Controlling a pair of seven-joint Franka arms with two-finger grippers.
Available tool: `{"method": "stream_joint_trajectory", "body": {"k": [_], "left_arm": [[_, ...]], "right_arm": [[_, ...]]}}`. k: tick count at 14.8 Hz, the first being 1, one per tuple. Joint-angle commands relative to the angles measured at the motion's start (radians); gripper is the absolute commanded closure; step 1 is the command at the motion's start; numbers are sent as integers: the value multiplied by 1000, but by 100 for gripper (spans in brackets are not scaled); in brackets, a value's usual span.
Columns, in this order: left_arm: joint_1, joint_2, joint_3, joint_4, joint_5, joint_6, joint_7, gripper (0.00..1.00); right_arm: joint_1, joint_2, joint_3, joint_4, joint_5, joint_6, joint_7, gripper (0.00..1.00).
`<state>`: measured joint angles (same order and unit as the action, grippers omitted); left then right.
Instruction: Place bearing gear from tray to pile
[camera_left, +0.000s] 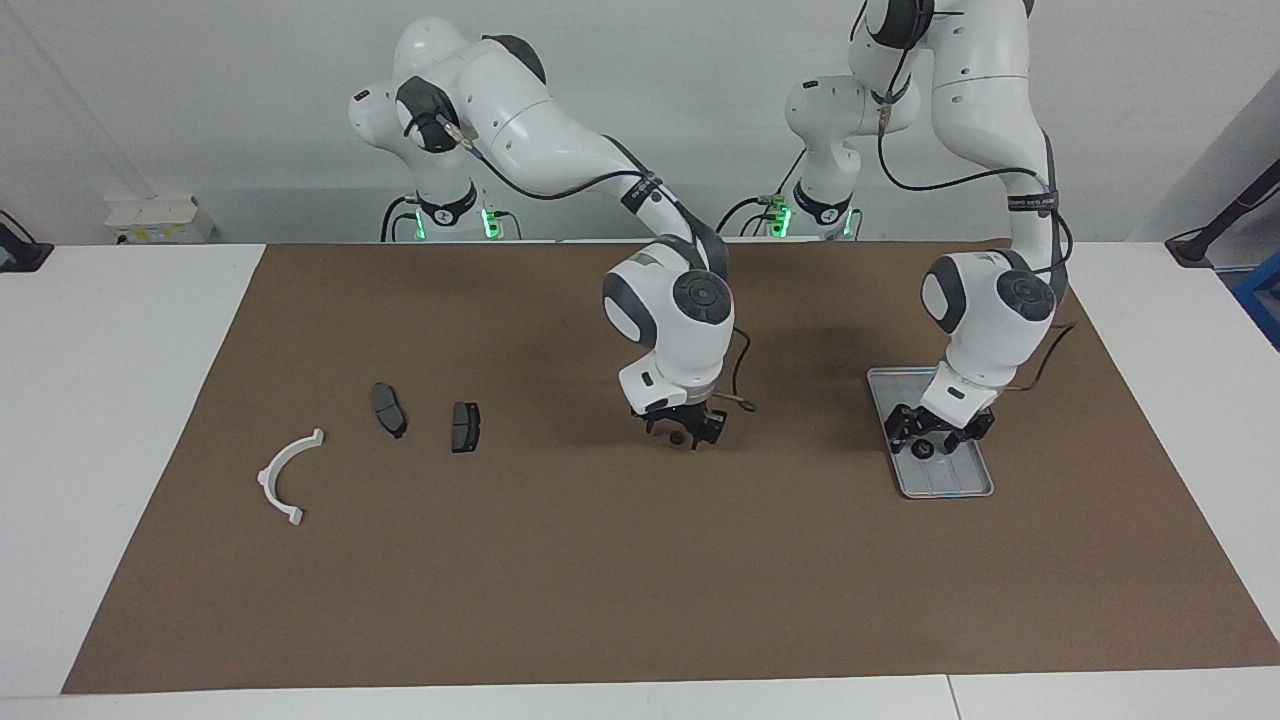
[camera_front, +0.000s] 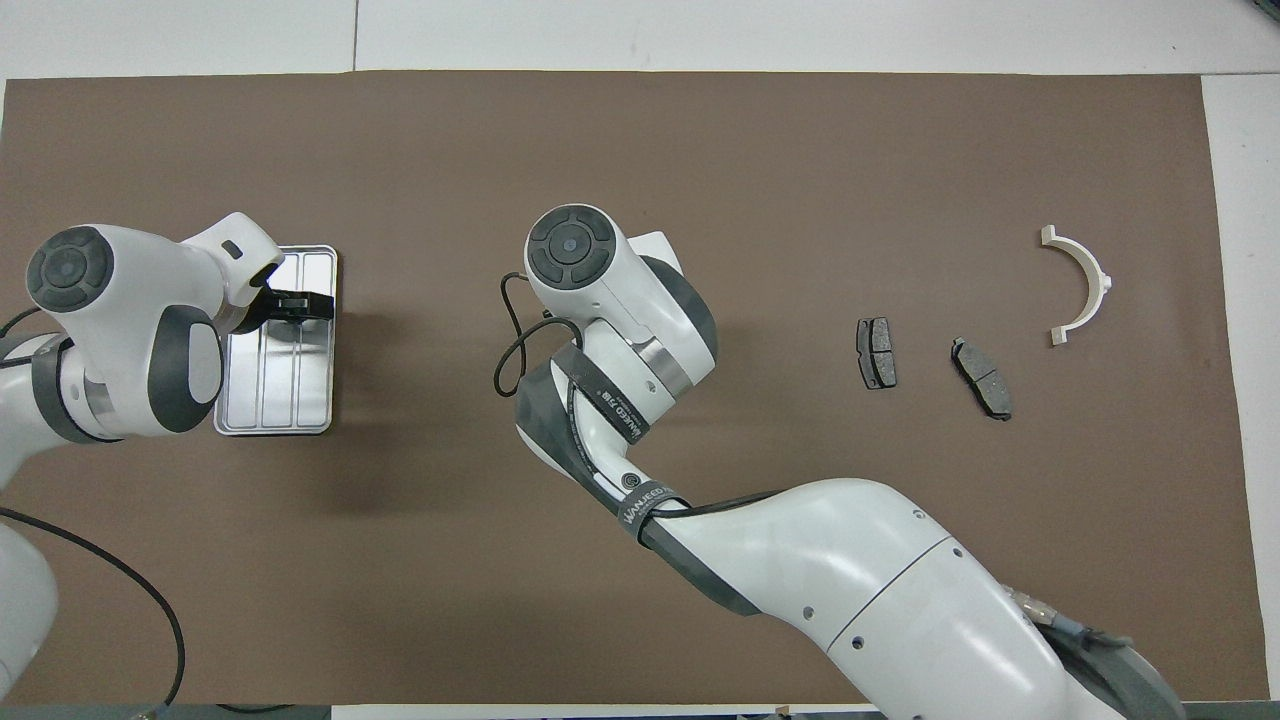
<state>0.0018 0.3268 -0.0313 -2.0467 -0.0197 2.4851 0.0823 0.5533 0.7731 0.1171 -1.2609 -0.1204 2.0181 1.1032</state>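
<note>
1. White bracket (camera_left: 264, 479): at the right arm's end of the brown mat (camera_left: 600, 600), near its edge.
2. Two dark pads (camera_left: 389, 409) (camera_left: 465, 427): beside the bracket, apart from each other.
3. Right gripper (camera_left: 685, 432): low over bare mat mid-table; it is open. You have open mat all round it.
4. Left gripper (camera_left: 935, 435): low over the tray (camera_left: 950, 482), right above the small black gear (camera_left: 922, 450) lying in it; open, though whether it is starting to close cannot be told.
</note>
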Motion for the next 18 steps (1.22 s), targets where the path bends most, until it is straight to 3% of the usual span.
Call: {"method": "stream_joint_trajectory", "body": {"k": [1,2,5,7,9,12,15,17,18], "left_arm": [[-3,12,5,11,-5,18,16,18],[-3,12,4,11,-5,18,16,29],[-6,12,4,11,-5,14,16,77],[-6,12,4,11,-3,11,16,100],[1,12,5,26,-3,-6,16,100],[7,14,4,173,-5,-197,19,100],[33,20,4,325,-9,-374,27,100],[43,20,2,367,-12,-417,27,100],[37,21,2,370,-12,-414,24,100]], "right_arm": [[-13,-51,9,-118,21,94,-23,21],[-15,-63,9,-148,21,120,-25,21],[-15,-71,9,-172,21,128,-25,22],[-16,-71,9,-169,21,125,-25,28],[-21,-71,9,-166,36,120,-25,35],[-24,-71,9,-166,39,122,-25,50],[-29,-71,10,-166,39,125,-31,71],[-33,-69,10,-166,41,125,-42,89],[-33,-69,10,-166,41,123,-42,92]]}}
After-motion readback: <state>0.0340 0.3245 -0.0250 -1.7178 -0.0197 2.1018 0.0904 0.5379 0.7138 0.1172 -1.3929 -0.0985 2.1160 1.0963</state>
